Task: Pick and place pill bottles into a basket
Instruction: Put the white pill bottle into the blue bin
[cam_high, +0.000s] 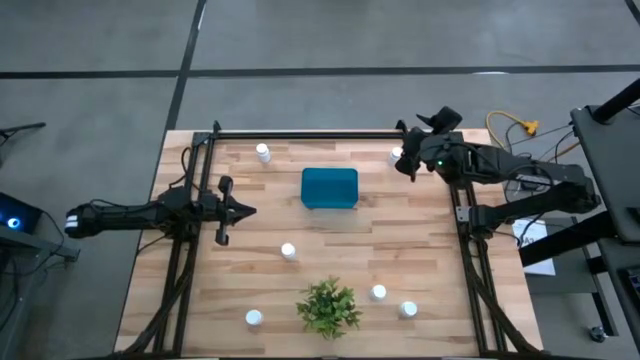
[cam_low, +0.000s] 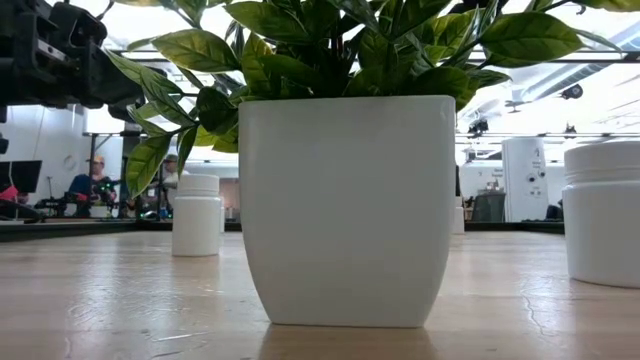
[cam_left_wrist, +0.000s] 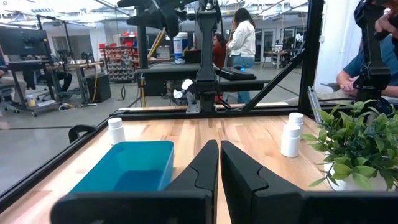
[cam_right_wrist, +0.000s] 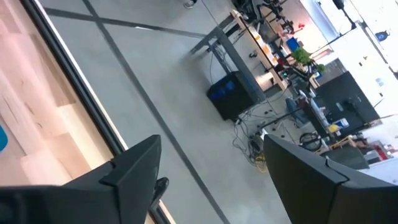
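- Teal basket on the wood table, nothing seen inside it, bare wood all around its four sides.
- Just to the basket's left: the left gripper, pointing at the basket's side, fingers pressed nearly together with only a thin slit and nothing held. Open wood between its tip and the basket wall.
- Behind the basket and to its left: back-left bottle, upright, close to the black rail on the table's back edge.
- Behind the basket and to its right: back-right bottle, upright, near the same back edge.
- High above that bottle's level: the right gripper, fingers spread wide, nothing between them, tilted out past the table edge toward the grey floor.
- On the plant side of the basket, a little to its left: middle bottle, standing alone with free wood on every side.
- Farther from the basket, same side: the green plant in a white pot, near the table's front edge.
- Past the plant, to the basket's right: inner front bottle and outer front bottle, near each other, not touching.
- Farthest from the basket, to its left: front-left bottle, close to the front edge.
- All six bottles outside the basket.
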